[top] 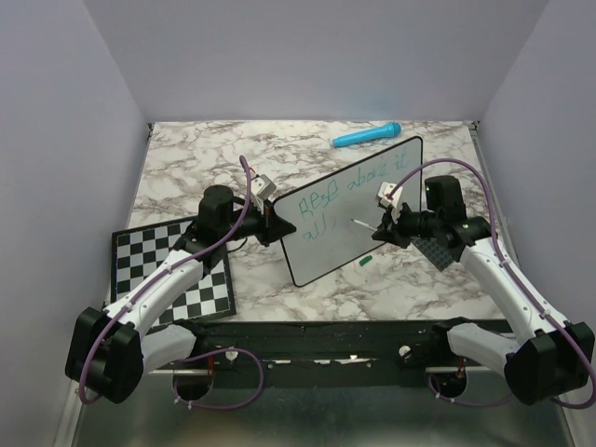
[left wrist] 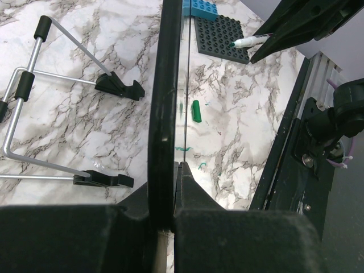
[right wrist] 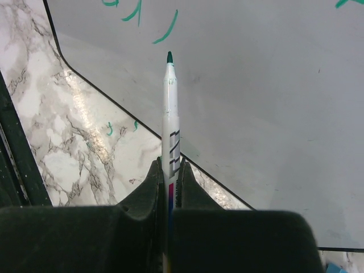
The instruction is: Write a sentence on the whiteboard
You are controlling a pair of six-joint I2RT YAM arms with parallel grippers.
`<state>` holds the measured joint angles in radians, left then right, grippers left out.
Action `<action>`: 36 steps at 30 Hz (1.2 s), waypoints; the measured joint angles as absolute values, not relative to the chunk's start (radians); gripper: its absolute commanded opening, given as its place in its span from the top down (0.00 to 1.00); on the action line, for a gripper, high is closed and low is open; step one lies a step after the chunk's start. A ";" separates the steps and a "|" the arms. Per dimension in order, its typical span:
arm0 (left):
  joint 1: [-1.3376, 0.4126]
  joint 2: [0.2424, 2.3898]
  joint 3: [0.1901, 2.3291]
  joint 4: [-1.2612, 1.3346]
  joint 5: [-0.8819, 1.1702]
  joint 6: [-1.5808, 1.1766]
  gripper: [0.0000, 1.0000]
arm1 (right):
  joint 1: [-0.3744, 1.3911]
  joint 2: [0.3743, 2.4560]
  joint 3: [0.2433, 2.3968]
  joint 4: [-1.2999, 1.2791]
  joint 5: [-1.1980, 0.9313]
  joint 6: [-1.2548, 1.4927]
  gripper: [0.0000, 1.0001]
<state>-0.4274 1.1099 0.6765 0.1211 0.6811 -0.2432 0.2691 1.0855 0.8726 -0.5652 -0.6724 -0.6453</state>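
Though not lying flat, the whiteboard (top: 358, 209) sits mid-table, raised at a tilt, its written face toward the right arm. Sentence (top: 328, 196) on it in thin green script: the upper line runs most of the width, the lower line is only a few strokes at the left end. Left gripper (left wrist: 170, 170) clamped narrow on the board's black rim, one finger each side; the board is seen edge-on from that wrist. Right gripper (right wrist: 169, 170) closed tight on a white marker (right wrist: 170, 108), green tip pointing at the board just to the right of the lower strokes; contact with the surface cannot be told. Green cap (top: 365, 262) lies on the marble table (top: 186, 168) just off the board's near edge. Dark studded plate (top: 436, 250) under the right wrist, a blue brick (left wrist: 202, 8) just beside it. Wire stand (left wrist: 57, 114) on the board's back side, checkerboard (top: 172, 270) at near left, blue pen-shaped object (top: 366, 136) toward the far edge.
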 measured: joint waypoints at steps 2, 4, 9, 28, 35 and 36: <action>-0.427 1.110 0.677 0.121 0.681 -0.243 1.00 | 0.269 1.087 0.878 -0.570 -0.672 -0.650 0.99; -0.428 1.110 0.677 0.121 0.681 -0.243 1.00 | 0.269 1.087 0.881 -0.570 -0.672 -0.655 1.00; -0.427 1.110 0.677 0.121 0.681 -0.243 1.00 | 0.269 1.088 0.882 -0.571 -0.673 -0.657 1.00; -0.428 1.110 0.677 0.121 0.680 -0.243 1.00 | 0.269 1.097 0.882 -0.570 -0.683 -0.654 0.99; -0.428 1.110 0.677 0.121 0.680 -0.243 1.00 | 0.269 1.098 0.882 -0.570 -0.702 -0.644 0.99; -0.428 1.110 0.677 0.121 0.680 -0.243 1.00 | 0.269 1.098 0.882 -0.570 -0.704 -0.644 1.00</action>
<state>-0.4278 1.1099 0.6765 0.1211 0.6804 -0.2432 0.2691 1.0977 0.8818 -0.5701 -0.7040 -0.6437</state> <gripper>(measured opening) 0.099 0.078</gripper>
